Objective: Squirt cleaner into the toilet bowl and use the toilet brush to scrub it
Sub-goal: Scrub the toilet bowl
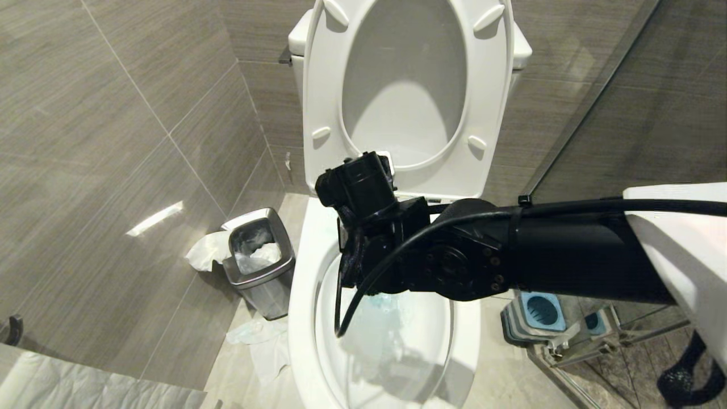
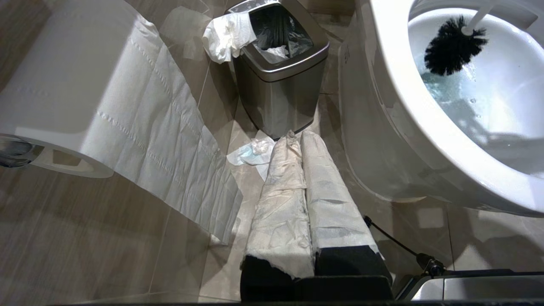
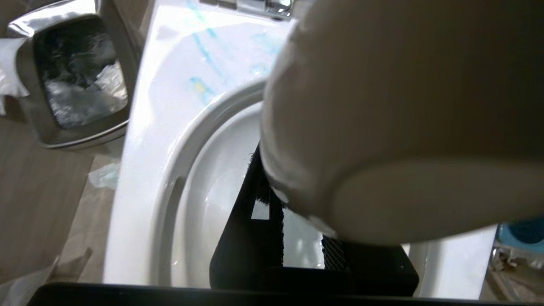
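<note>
Now scrubbing | right gripper [image 3: 297, 238] is pinching long white plastic toilet brush [image 2: 452, 44] inside glossy white ceramic toilet bowl [image 2: 382, 85], in teal-blue cleaner [image 2: 446, 91] | left gripper [image 2: 304, 148] is pressed together, parked | next: probably sweeping bristles around wall.

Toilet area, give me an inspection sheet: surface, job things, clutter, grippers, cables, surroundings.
Surface: beige tiled floor, glossy.
Job's things: white ceramic toilet bowl, seat up; pale teal-blue cleaner streaked on rim, tinting water; white-handled toilet brush with black bristle head inside bowl.
Clutter: crumpled tissue on floor; paper hanging from square steel waste bin.
Grippers: right gripper shut on brush handle over bowl; left gripper shut, parked low beside toilet.
Cables: black cable looping off right arm over bowl.
Surroundings: toilet paper roll; blue-topped grey brush holder.
</note>
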